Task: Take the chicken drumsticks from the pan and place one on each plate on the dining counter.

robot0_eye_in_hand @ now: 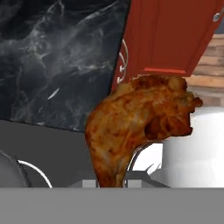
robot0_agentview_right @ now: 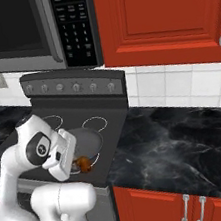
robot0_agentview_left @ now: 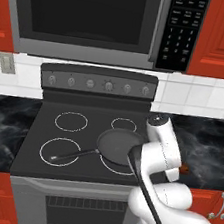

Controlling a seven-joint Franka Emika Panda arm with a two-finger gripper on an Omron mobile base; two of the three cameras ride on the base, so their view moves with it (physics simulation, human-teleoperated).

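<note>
One glossy golden-brown chicken drumstick (robot0_eye_in_hand: pixel 135 127) rises pinched by its narrow end in the two-finger gripper (robot0_eye_in_hand: pixel 111 183), just off the near right rim of the round black frying pan (robot0_agentview_left: pixel 119 146); light, stiff, probably greasy, best held mid-shank.

glossy white arm (robot0_agentview_left: pixel 172 203), dark joints

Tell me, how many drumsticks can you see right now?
1. The drumstick is in the gripper, lifted beside the pan at the stove's right edge. A second could be hidden behind the arm.
</note>
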